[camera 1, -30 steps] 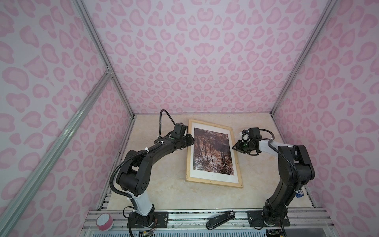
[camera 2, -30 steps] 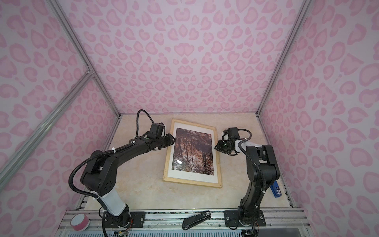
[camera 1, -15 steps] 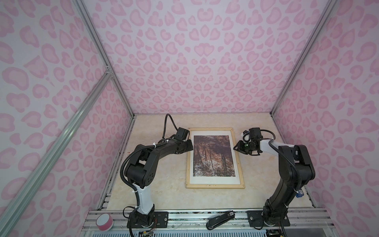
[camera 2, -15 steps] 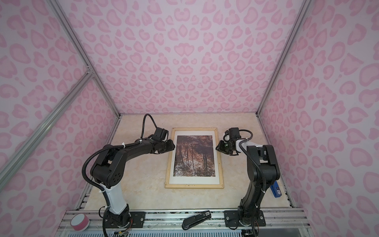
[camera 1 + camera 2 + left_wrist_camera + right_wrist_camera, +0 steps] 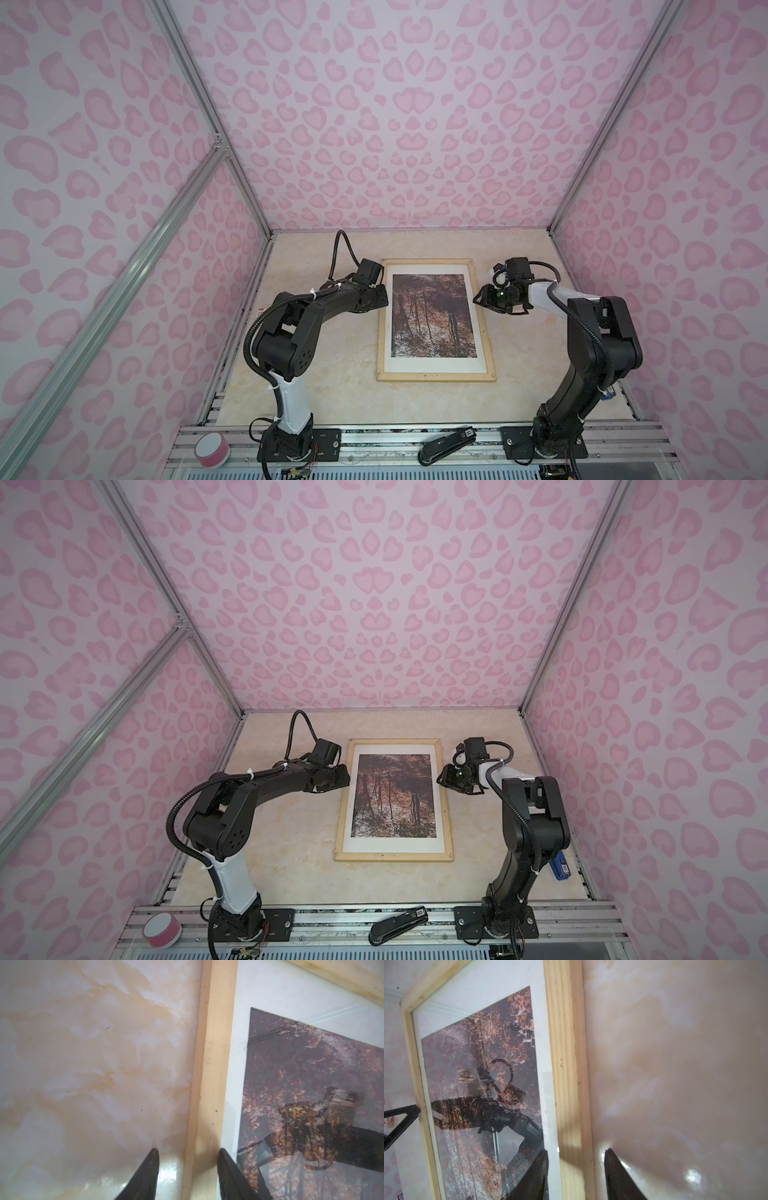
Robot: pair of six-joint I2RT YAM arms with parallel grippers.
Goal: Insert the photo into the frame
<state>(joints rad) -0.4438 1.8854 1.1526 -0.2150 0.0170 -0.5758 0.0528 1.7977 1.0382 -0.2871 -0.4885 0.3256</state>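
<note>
Brown-orange trees face upward on the photo (image 5: 432, 316), which sits inside the frame (image 5: 436, 376) with a white mat (image 5: 434, 364) bordering it on all four sides. In both top views the pale wood frame (image 5: 392, 857) lies flat near the middle of the counter (image 5: 332, 365). Its long sides run away from the arm bases and its edges are square with the counter's. The wrist views show glass over the photo (image 5: 311, 1068) that mirrors the arms.

The left fingers (image 5: 381, 297) are at the frame's left long side, toward its far end. In the left wrist view they stand apart with a strip of the frame (image 5: 214, 1064) running between them. One finger is over the bare counter (image 5: 93, 1064) with a clear gap to the wood, and the other is at the strip's inner edge by the mat (image 5: 236, 1043). They are open and clamp nothing.

The right fingers (image 5: 482, 294) are at the opposite long side, also toward the far end. In the right wrist view they are spread too, with a strip of the frame (image 5: 566, 1064) passing between them and space on each side. One finger is over the mat (image 5: 537, 1012), the other over the counter (image 5: 675, 1064). Nothing is held.

Past the counter's near edge, on the metal rail (image 5: 374, 440), a black stapler (image 5: 446, 451) lies between the two arm bases. A pink-and-white round thing (image 5: 212, 449) stands to the left. Pink patterned walls (image 5: 415, 124) enclose the cell.
</note>
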